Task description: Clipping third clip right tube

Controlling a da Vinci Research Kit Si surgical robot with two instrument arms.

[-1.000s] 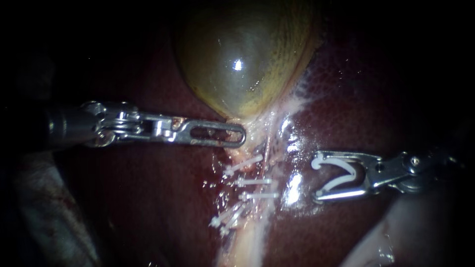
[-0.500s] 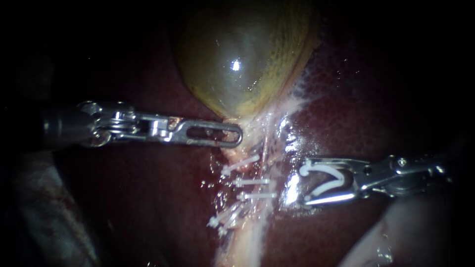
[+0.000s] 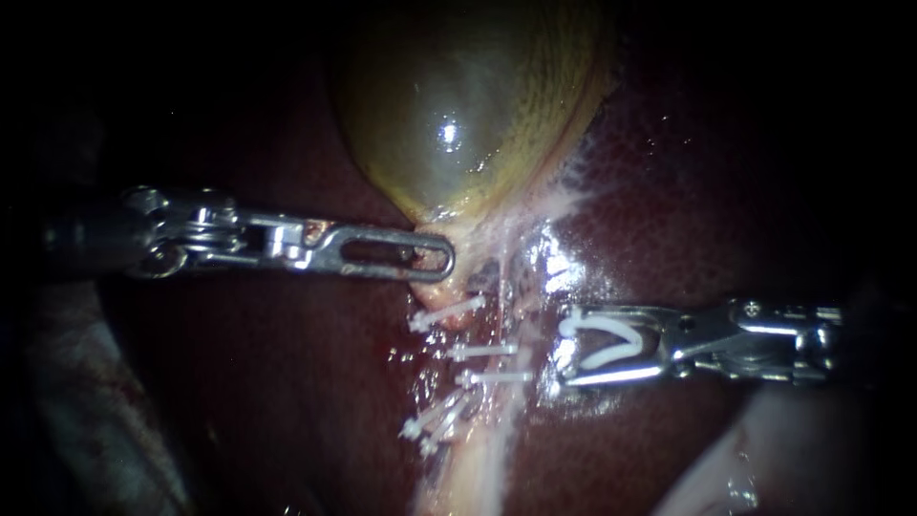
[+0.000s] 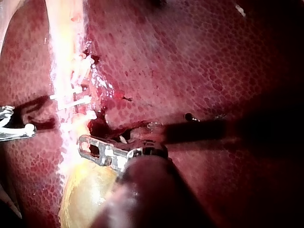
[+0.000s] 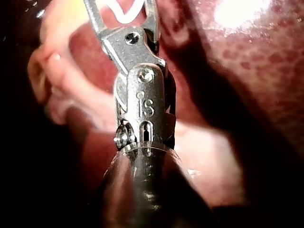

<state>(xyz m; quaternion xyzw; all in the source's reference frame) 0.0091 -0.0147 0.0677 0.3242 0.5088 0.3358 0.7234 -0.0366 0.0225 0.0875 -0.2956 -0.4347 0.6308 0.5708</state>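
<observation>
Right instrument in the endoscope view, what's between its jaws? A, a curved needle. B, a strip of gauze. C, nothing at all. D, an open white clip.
D: a white clip sits held between the jaws of the right instrument, its two arms spread open toward the tips.

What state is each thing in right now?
Left instrument: jaws shut on gallbladder neck.
Right instrument: jaws apart, holding the loaded clip.
Loaded clip: open, not yet applied.
Placed clips: closed.
Gallbladder: rounded, intact.
</observation>
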